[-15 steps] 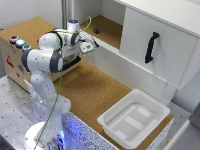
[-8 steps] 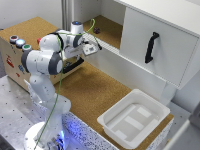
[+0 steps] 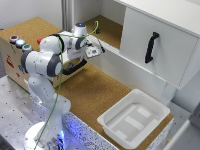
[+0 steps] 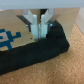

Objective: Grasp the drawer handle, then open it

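The drawer [image 3: 165, 60] is in the box at the exterior view's left. The drawer handle [image 3: 151, 47] is a long black bar lying level on it. My gripper [image 3: 93, 50] hangs over the cork surface at the handle, with its fingers hooked behind it. In the wrist view the fingers [image 4: 34, 26] stand close together with nothing between them. The handle and the drawer show in the wrist view.
A shallow white plastic tray [image 3: 112, 127] lies on the cork table at the exterior view's lower right. A cardboard box [image 3: 12, 60] with coloured buttons stands at the left. The black drawer handle is on the box, under the gripper.
The gripper has drifted slightly toward the exterior view's right. The drawer has slid further out; the tray has not moved.
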You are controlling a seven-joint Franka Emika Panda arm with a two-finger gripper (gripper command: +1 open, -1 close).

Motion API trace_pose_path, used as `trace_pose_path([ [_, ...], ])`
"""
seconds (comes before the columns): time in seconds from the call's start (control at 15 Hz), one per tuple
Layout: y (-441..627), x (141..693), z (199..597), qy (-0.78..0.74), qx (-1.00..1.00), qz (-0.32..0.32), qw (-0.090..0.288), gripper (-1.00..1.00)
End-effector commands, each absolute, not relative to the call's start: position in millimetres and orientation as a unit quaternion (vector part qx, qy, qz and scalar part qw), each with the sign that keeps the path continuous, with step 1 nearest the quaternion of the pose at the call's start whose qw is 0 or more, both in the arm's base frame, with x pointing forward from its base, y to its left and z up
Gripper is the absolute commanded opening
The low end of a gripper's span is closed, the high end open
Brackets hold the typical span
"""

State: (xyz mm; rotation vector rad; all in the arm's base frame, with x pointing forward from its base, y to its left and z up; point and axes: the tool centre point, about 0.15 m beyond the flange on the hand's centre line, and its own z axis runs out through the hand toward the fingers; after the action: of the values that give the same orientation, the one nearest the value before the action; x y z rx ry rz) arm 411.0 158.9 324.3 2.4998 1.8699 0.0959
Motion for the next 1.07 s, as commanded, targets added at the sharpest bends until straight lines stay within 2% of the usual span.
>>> trace_pose_path([
  [0.0,122.2,451.6,335.4,0.595,0.799,0.09,0.016,-1.0],
  [0.4,128.5,438.0,352.7,0.634,0.765,0.109,0.012,-1.0],
  [1.0,152.1,401.6,339.7,0.702,0.703,0.113,0.01,-1.0],
])
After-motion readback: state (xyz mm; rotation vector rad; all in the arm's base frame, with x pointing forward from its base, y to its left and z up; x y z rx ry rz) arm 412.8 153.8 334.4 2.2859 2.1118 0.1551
